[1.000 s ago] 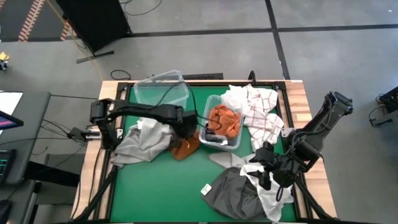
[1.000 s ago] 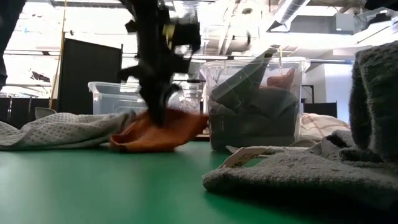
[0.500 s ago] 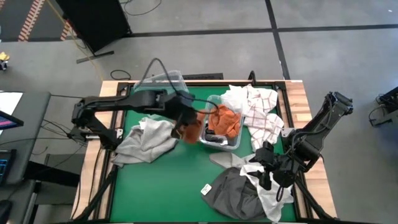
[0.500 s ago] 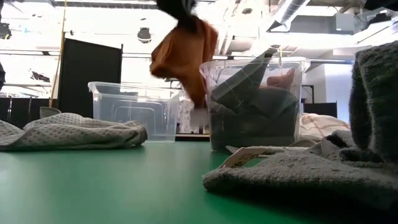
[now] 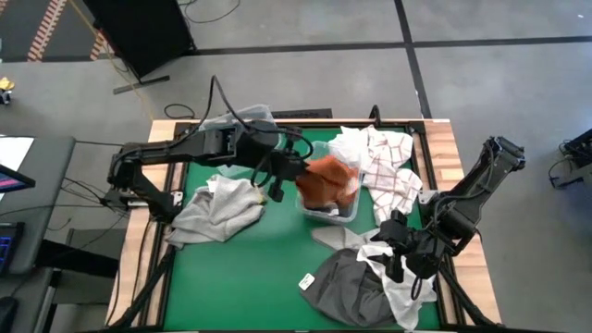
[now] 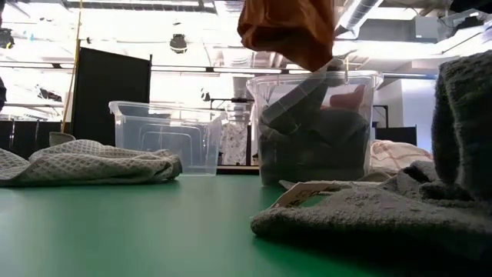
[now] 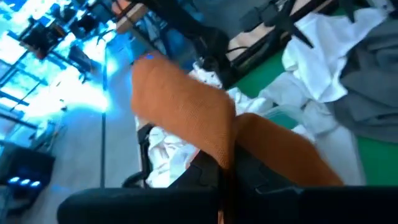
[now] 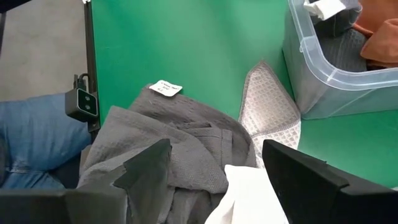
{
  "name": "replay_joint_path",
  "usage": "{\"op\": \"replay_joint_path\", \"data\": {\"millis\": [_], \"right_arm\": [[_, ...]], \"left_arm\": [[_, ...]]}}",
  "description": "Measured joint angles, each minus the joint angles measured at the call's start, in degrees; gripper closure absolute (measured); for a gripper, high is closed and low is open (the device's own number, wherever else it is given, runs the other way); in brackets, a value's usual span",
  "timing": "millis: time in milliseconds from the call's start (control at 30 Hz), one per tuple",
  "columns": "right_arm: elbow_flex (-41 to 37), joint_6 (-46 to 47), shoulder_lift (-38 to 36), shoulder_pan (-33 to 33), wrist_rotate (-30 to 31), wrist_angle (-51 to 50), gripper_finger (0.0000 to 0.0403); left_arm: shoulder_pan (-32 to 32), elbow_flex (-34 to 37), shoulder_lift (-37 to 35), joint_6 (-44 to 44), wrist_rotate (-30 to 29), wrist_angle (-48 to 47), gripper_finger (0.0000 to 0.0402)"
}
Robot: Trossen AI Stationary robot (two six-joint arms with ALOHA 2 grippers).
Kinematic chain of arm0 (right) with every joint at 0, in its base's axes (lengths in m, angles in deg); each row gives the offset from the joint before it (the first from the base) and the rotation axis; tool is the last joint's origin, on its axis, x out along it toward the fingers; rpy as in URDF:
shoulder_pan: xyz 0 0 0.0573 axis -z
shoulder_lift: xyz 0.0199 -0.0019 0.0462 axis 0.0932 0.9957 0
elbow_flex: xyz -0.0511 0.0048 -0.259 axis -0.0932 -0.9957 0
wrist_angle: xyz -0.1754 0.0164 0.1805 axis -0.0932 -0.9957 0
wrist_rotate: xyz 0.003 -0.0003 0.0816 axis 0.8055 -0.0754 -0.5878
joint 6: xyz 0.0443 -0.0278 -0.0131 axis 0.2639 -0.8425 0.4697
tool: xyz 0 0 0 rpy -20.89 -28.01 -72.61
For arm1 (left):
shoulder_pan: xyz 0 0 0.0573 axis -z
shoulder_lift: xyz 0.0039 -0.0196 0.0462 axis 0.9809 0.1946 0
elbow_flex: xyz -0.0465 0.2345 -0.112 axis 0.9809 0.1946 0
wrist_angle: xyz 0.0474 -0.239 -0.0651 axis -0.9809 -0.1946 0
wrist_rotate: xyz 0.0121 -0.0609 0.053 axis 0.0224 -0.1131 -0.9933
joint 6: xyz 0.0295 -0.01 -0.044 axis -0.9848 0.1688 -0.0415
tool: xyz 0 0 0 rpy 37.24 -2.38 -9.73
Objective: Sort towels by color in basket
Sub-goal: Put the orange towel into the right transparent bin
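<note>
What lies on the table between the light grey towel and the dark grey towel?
Bare green mat only, between light grey towel and dark grey towel, in the high view.

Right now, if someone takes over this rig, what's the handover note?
Left claw: shut on the rust orange towel, held in the air over the filled clear bin mid-table, not released.
Right claw: open, holding nothing, hovering over the dark grey towel at the table's near right.
Done: that bin already holds another orange cloth and a dark one.
Left: the light grey towel lies loose on the left, the red-checked white towels on the right, a plain white towel by the dark grey one. The second clear bin at the back looks empty.
</note>
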Motion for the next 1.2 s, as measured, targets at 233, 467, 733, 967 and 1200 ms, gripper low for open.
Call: {"op": "replay_joint_path", "data": {"millis": [233,467,733,967,1200], "right_arm": [[0.0,0.0,0.0,0.0,0.0,0.1,0.0107],[0.0,0.0,0.0,0.0,0.0,-0.1,0.0107],[0.0,-0.6,0.0,0.1,0.0,0.0,0.0107],[0.0,0.3,0.1,-0.5,0.1,0.4,0.0107],[0.0,0.0,1.0,-0.7,0.4,0.0,0.0107]], "left_arm": [[-1.8,0.1,5.0,-0.5,-0.1,-0.4,0.04],[-3.0,0.0,9.0,-1.6,-0.3,1.8,0.0399],[-4.1,-0.1,14.7,-1.4,6.1,8.3,0.0398],[-5.7,-0.1,19.9,-4.3,9.3,9.1,0.0398],[-7.4,0.0,25.5,-4.6,11.5,5.3,0.0398]]}}
